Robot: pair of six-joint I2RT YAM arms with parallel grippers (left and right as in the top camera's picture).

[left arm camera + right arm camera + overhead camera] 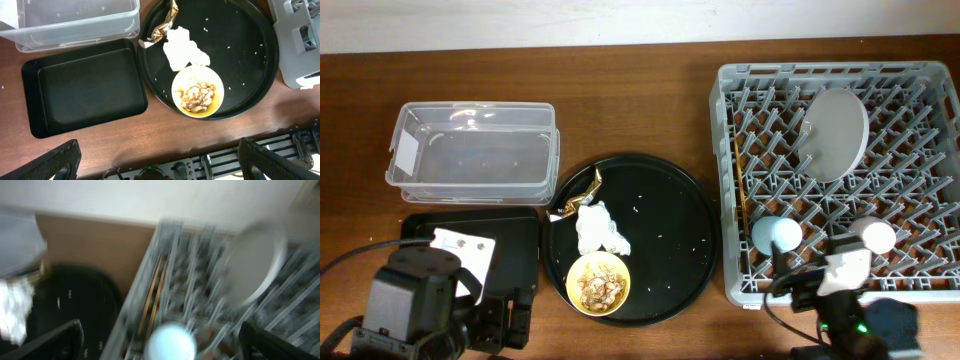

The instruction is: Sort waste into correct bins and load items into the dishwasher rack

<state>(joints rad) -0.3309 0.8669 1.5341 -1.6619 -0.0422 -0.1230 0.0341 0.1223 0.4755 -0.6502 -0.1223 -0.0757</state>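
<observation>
On the round black tray (pixel 670 200) the trouble was all bunched toward the left. The yellow bowl (pixel 180 80) sat at 7 o'clock with the food scraps (pixel 198 95) heaped inside. The crumpled tissue (pixel 182 47) touched its rim at 12, and the gold-brown wrapper (pixel 167 22) lay up at 10 against the tray's lip.

Our left gripper (pixel 157 142) hung at 6 o'clock of the flat black tray (pixel 85 90), fingers spread wide and holding nothing. Our right gripper (pixel 160 325) was also spread and empty at 6 o'clock of the dishwasher rack (pixel 725 200). Its view was smeared, so we couldn't judge how much room it had over the pegs.

The rack already held the plate (pixel 835 133) on edge, the chopsticks (pixel 741 190) along its left wall, the light-blue cup (pixel 775 236) and the pink cup (pixel 875 236) (which looked nearly white to us).

We saw these risks:
- Pinching the tissue could nudge the bowl it touched and scatter scraps.
- Grabbing the bowl first could trap tissue under a finger.
- Tilting the bowl on the way to a bin would shed crumbs on the table (pixel 620 90).
- Racking it before emptying would foul the rack.
- The thin wrapper by the lip invited a finger strike on the rim, or a slip.
- The clear tub (pixel 472 108) was empty, and a misjudged drop there would mix the waste.
</observation>
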